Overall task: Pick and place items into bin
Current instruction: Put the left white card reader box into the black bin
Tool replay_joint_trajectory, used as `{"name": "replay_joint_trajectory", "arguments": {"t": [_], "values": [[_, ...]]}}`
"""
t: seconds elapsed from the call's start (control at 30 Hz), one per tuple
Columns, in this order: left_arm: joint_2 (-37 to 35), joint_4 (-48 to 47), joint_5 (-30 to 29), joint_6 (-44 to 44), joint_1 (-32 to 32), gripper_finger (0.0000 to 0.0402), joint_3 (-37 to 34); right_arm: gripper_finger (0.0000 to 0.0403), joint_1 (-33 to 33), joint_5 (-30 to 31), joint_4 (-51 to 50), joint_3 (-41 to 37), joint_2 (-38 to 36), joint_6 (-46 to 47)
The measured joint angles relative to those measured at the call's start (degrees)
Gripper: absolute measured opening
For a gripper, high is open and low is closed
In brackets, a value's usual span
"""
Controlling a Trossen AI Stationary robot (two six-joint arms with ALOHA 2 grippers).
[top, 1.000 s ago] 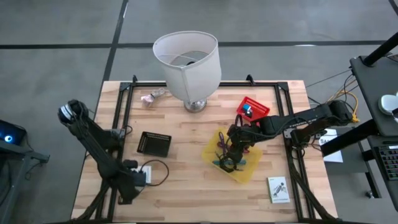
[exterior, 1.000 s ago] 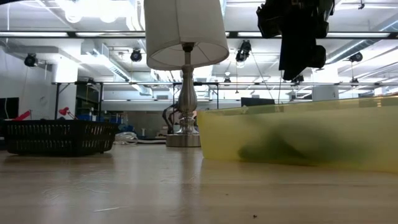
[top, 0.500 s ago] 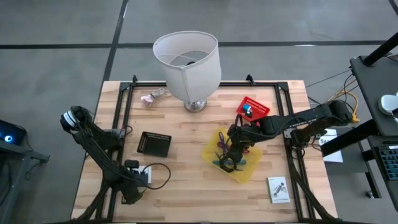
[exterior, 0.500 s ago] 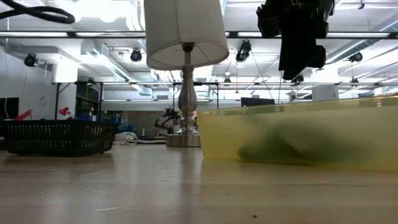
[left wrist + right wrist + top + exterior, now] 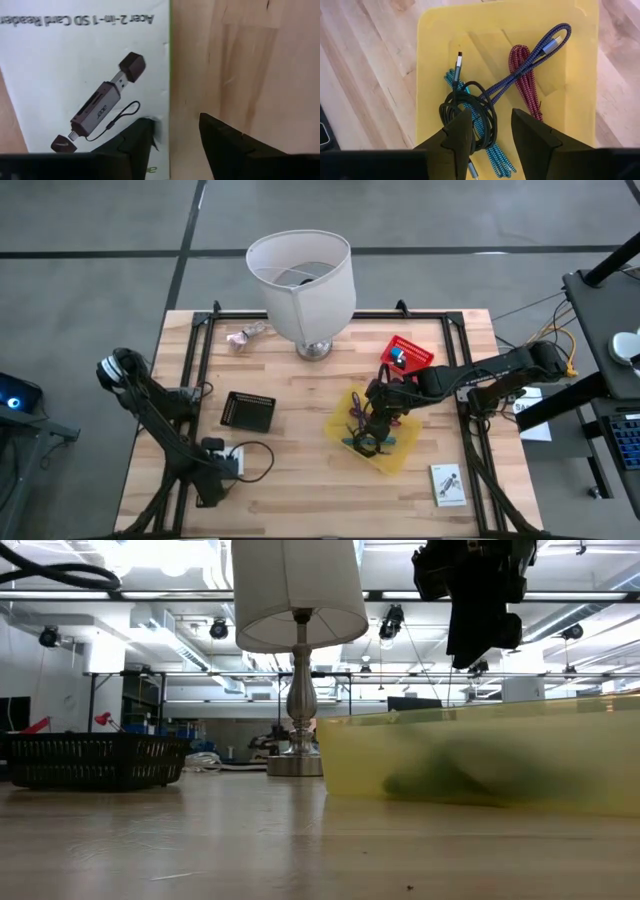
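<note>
White packet (image 5: pixel 85 75) cut off by frame edges.

A yellow bin (image 5: pixel 435 60) holds black (image 5: pixel 470 112), teal (image 5: pixel 487 150), maroon (image 5: pixel 522 70) and blue braided cables (image 5: pixel 520 67).

A grey floor (image 5: pixel 100 270) is seen around the wooden worktop (image 5: pixel 300 430); ceiling lights (image 5: pixel 150 552) and ducts (image 5: pixel 190 685) are shown beyond.

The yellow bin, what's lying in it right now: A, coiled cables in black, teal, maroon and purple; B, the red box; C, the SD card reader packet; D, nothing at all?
A: the right wrist view shows the yellow bin holding a black cable coil, a teal cable, a maroon cable and a purple cable.
</note>
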Motion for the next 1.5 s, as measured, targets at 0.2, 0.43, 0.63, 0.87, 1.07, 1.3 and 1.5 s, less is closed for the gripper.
{"name": "replay_joint_trajectory", "arguments": {"t": [0.2, 0.43, 0.63, 0.87, 1.07, 1.3, 1.5], "values": [[-0.3, 1.5, -0.2, -0.7, 0.0, 0.0105, -1.9, 0.0126, 0.0, 0.0, 0.3, 0.0, 0.0, 0.5], [-0.5, 1.5, -0.5, -0.8, 0.0, 0.0043, -3.0, 0.0117, 0.0, 0.0, 0.4, 0.0, 0.0, 0.5], [-1.1, 1.8, -0.2, -0.8, 0.0, 0.0006, -2.9, 0.0110, 0.0, 0.0, 0.4, 0.0, 0.0, 0.1], [-6.5, 1.9, 0.1, -0.3, 0.1, 0.0002, -2.6, 0.0107, 0.0, 0.0, 0.4, 0.0, 0.0, 0.1], [-14.8, 1.8, 0.5, -0.8, 0.2, 0.0001, -2.7, 0.0103, 0.0, -0.1, 0.4, 0.0, 0.0, 0.0], [-22.3, 1.6, -4.4, -0.1, 1.4, 0.0001, -2.5, 0.0105, 0.0, -0.1, 0.4, 0.0, 0.0, 0.0], [-26.5, 1.5, -9.2, 5.1, 4.8, 0.0001, -2.5, 0.0101, 0.0, -0.1, 0.5, 0.0, 0.0, 0.0]]}}
